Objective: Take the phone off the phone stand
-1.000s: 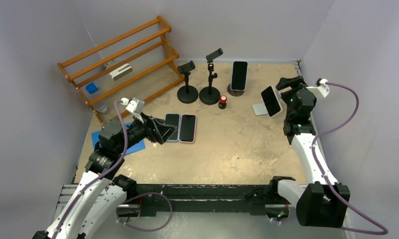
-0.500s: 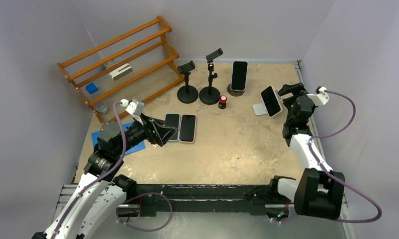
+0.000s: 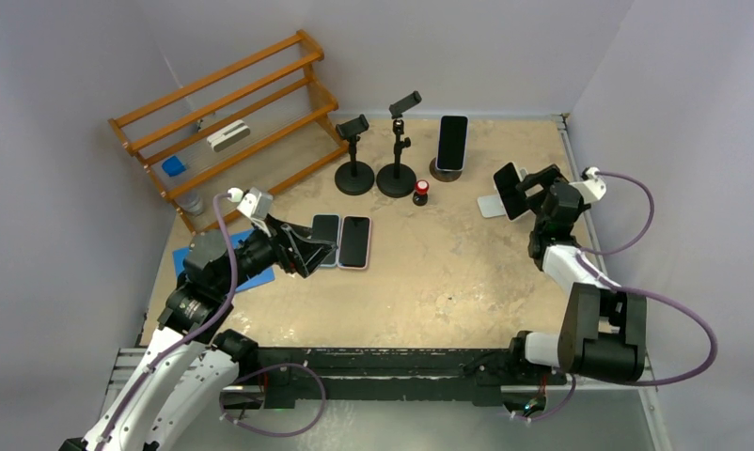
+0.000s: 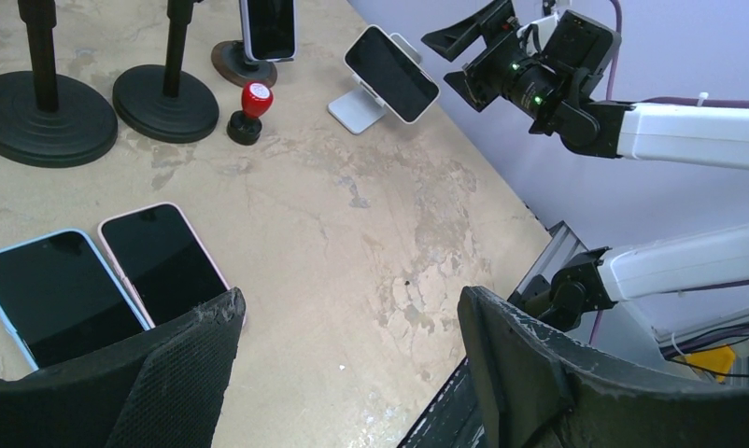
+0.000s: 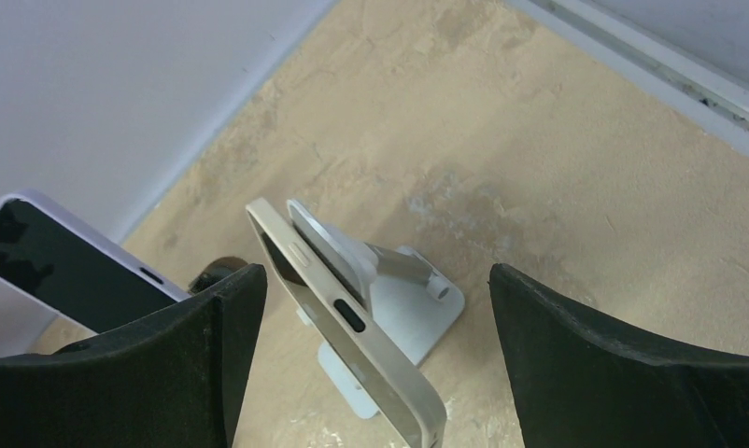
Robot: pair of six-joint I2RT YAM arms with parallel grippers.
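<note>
Phone is seated sideways on stand, far right of bench. Long axis is run far-to-near, screen faced toward bench centre. Right end effector is spread astride it, untouching. Left end effector is spread, empty.

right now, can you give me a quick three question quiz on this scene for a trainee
1. True or false: the right end effector holds the phone clear of the white stand.
2. How many phones lie flat on the table by the left end effector? A one, B two, C three.
3. Fill in: the right end effector's jaws are ___.
Key: 1 false; 2 B; 3 open.
</note>
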